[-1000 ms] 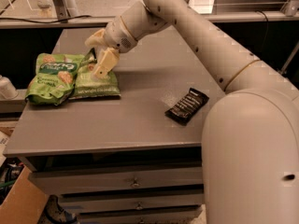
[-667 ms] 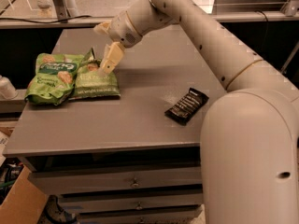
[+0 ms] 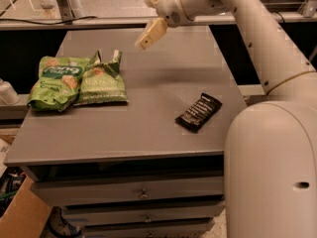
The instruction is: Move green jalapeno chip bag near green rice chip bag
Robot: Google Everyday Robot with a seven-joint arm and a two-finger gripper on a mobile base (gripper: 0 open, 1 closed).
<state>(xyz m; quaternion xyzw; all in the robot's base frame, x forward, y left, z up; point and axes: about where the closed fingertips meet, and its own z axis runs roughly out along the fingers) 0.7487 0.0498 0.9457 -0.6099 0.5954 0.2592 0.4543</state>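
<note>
Now my gripper (image 3: 150, 20) hangs wide, empty, above counter (image 3: 163, 108). Green jalapeno chip bag (image 3: 101, 78) lies down-left of it, touching green rice chip bag (image 3: 55, 81) farther left. Task looks done.

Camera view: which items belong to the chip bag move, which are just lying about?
Job: green jalapeno chip bag, right beside the green rice chip bag; gripper, in the air over the table's far side.
Lying about: black packet, right of the bags.
</note>
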